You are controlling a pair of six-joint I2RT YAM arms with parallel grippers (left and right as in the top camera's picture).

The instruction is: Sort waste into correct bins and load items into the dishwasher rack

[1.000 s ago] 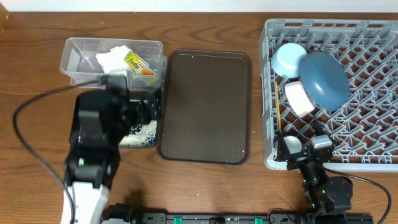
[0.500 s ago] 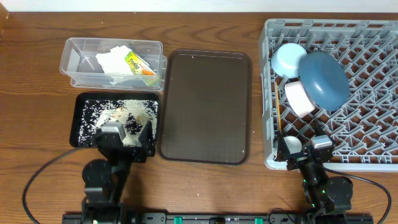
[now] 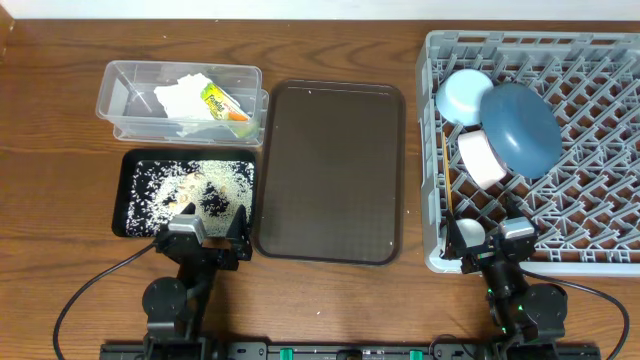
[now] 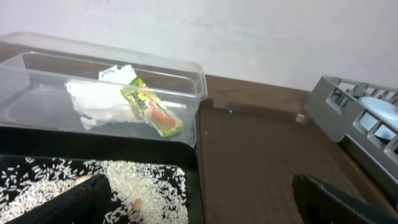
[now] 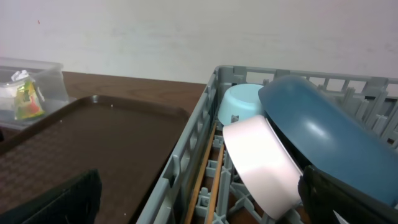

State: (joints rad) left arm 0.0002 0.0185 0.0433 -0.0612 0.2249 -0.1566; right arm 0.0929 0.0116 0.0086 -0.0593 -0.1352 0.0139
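- Table [image 3: 50, 170]: brown wood; white wall [image 4: 261, 31] behind.
- Napkin [image 3: 180, 95], wrapper [image 3: 222, 103]: kept in clear tub [image 3: 112, 100].
- Rice [image 3: 205, 180]: spread in black tray [image 3: 125, 215].
- Dark-blue bowl [image 3: 520, 125], two white bowls [image 3: 482, 158], light-blue bowl [image 3: 462, 95]: stood in rack [image 3: 590, 215].
- Left gripper [image 3: 208, 232], right gripper [image 3: 491, 233]: fingers parted.

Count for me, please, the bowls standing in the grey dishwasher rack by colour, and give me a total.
light-blue bowl: 1
dark-blue bowl: 1
white bowl: 2
Total: 4 bowls, all at the left side of the grey rack.
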